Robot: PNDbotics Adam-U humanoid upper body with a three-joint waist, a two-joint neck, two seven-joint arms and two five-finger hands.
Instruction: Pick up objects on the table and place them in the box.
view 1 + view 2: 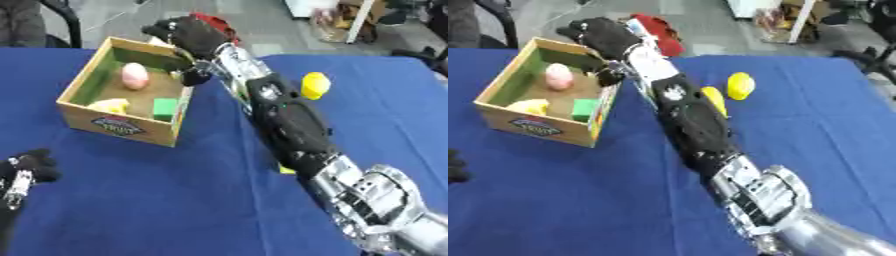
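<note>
Blue worktop. Right hand, fingers relaxed and holding nothing, hovers over the box far rim; yellow block lies toward 4 o'clock, nearest the right arm. Left hand idle at lower left, fingers open, empty.

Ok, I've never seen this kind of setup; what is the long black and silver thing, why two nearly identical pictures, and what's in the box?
Both pictures come from the robot's head camera, one per eye, looking down at a blue table. The long black and silver thing is its right arm, reaching to the wooden box; the right hand hovers open over the far corner, holding nothing visible. The left hand idles at the lower left. Inside the box lie a pink egg shape, a green block and a yellow piece. Yellow objects remain on the table.
</note>
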